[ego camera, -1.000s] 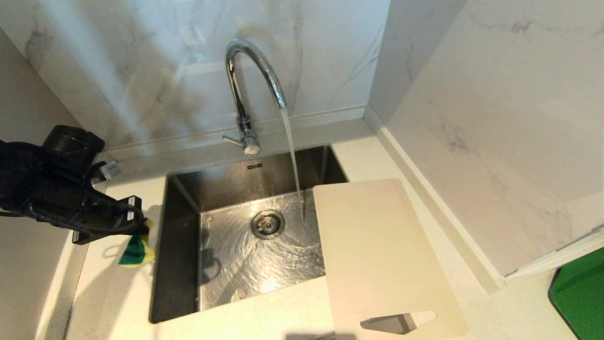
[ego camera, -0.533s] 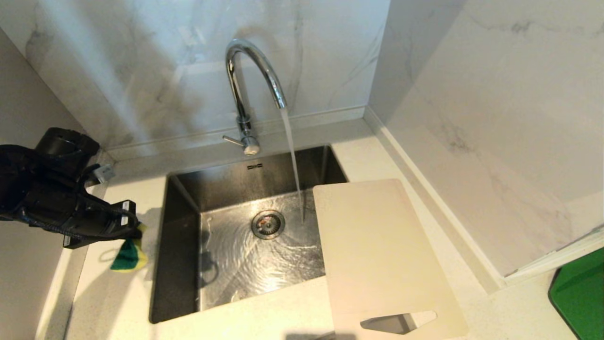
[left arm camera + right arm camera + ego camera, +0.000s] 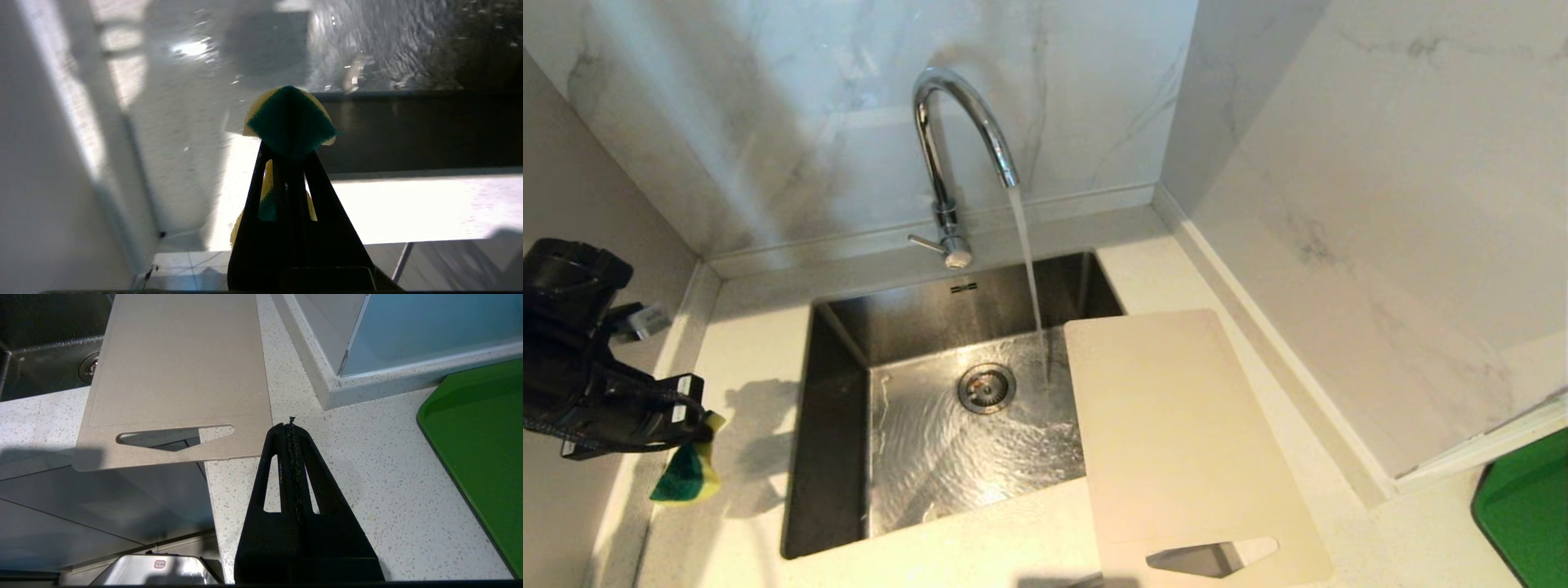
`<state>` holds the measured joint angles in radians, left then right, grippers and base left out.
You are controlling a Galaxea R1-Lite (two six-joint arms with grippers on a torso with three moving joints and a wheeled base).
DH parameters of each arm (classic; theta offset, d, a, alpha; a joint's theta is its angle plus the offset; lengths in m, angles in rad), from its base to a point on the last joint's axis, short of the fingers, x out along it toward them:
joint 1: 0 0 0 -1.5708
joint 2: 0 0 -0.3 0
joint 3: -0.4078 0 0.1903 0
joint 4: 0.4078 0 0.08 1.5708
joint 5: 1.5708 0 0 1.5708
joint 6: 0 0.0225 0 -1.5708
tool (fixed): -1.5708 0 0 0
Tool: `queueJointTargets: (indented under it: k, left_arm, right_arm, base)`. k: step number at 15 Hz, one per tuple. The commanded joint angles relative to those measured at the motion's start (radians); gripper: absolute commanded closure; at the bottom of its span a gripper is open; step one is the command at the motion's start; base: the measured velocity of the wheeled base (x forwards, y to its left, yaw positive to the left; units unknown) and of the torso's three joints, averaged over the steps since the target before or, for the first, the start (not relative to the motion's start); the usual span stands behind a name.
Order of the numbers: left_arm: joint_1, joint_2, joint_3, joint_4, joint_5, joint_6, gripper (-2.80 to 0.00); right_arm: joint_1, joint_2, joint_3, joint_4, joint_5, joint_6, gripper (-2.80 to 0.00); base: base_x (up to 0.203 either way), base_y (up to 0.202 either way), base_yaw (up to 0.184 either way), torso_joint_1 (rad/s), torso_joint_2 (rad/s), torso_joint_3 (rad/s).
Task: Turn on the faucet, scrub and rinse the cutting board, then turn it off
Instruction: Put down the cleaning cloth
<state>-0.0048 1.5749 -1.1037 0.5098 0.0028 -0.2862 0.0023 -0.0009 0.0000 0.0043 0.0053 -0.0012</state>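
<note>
Faucet: we see the chrome faucet [image 3: 956, 139] at upper centre of the head view, its arched spout over the sink, its thin side lever pointing toward the left of the frame. Water runs from the spout in a slanting stream.

Water: we see the stream land on the sink floor just beside the far left corner of the cutting board, and ripples spread round the drain [image 3: 986, 387].

Sink: we see the steel sink [image 3: 837, 425] at centre frame, set into the pale speckled countertop [image 3: 752, 343].

Cutting board: we see the cutting board [image 3: 1184, 441] at lower right of centre, lying flat, its left part overhanging the right side of the sink and the rest on the counter. The handle cutout is at the near end, which juts past the counter's front edge.

Left gripper: we see the left gripper [image 3: 698, 429] at the left edge of the head view, held above the counter to the left of the sink. Its fingers are clamped on the sponge.

Sponge: we see the green and yellow sponge [image 3: 686, 478] hanging from the fingertips, clear of the counter.

Right gripper: we see the right gripper [image 3: 291, 426] only in its own wrist view, fingers pressed together on nothing, above the counter just beside the board's near corner.

Green tray: we see a green tray [image 3: 1527, 514] at lower right.
</note>
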Motion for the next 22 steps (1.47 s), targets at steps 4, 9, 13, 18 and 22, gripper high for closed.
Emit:
queueJointTargets:
  k: [4,9,13,18,22]
  left_arm:
    - [0.101,-0.01,0.143,-0.047,-0.01,0.067,0.0]
    - [0.095,0.136,0.286,-0.265,-0.014,0.067,0.0]
    - [0.094,0.178,0.306,-0.297,-0.026,0.062,0.0]
    - [0.094,0.192,0.309,-0.312,-0.024,0.061,-2.8]
    - [0.089,0.174,0.317,-0.312,-0.027,0.061,-2.8]
  right_arm:
    - [0.001,0.001,0.0,0.0,0.001,0.0,0.0]
    - [0.0,0.001,0.0,0.0,0.001,0.0,0.0]
    - [0.0,0.001,0.0,0.0,0.001,-0.001,0.0]
    - [-0.001,0.001,0.0,0.0,0.001,0.0,0.0]
    - [0.001,0.001,0.0,0.0,0.001,-0.002,0.0]
  base:
    - [0.0,0.0,0.0,0.0,0.0,0.0]
    - [0.0,0.0,0.0,0.0,0.0,0.0]
    - [0.0,0.0,0.0,0.0,0.0,0.0]
    - [0.0,0.0,0.0,0.0,0.0,0.0]
    - [0.0,0.0,0.0,0.0,0.0,0.0]
